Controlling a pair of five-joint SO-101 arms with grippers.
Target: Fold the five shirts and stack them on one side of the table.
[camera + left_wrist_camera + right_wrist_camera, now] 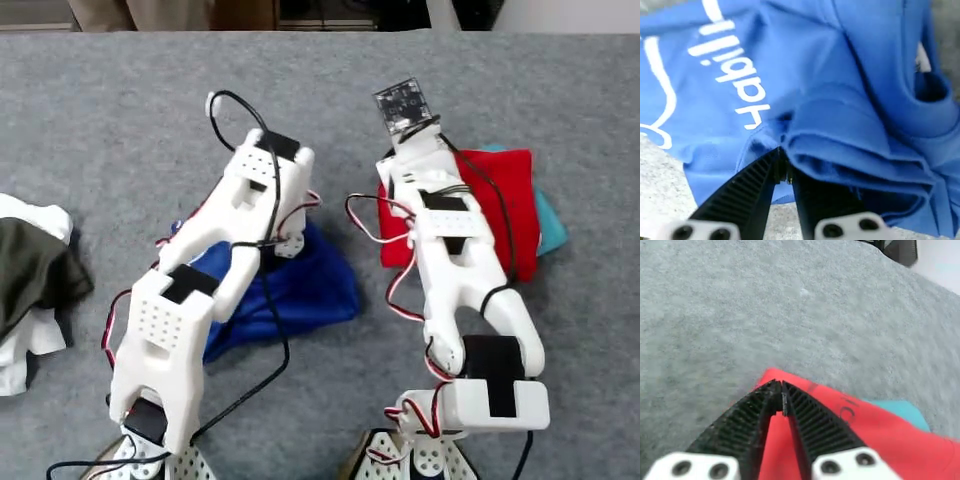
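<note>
Fabric of the blue shirt [300,285], bunched mid-table, is pinched in the left gripper [783,159], likely to pull a fold, while the right gripper [782,399], jaws together and empty, hovers over the red shirt [505,200] stacked at 3 o'clock.

The right gripper [782,390] has its two black ribbed fingers [752,427] pressed together at the tips, with a thin wedge of gap behind them. Take the way the fingers point as twelve o'clock. The tips sit right at the edge of a red shirt [880,445], which spreads out flat towards four o'clock. Whether they pinch the cloth cannot be told. A teal shirt [902,412] peeks out from under the red one at about three o'clock. The grey felt table [765,305] runs from nine o'clock round to two. A dark object [897,249] stands far off at one o'clock.
</note>
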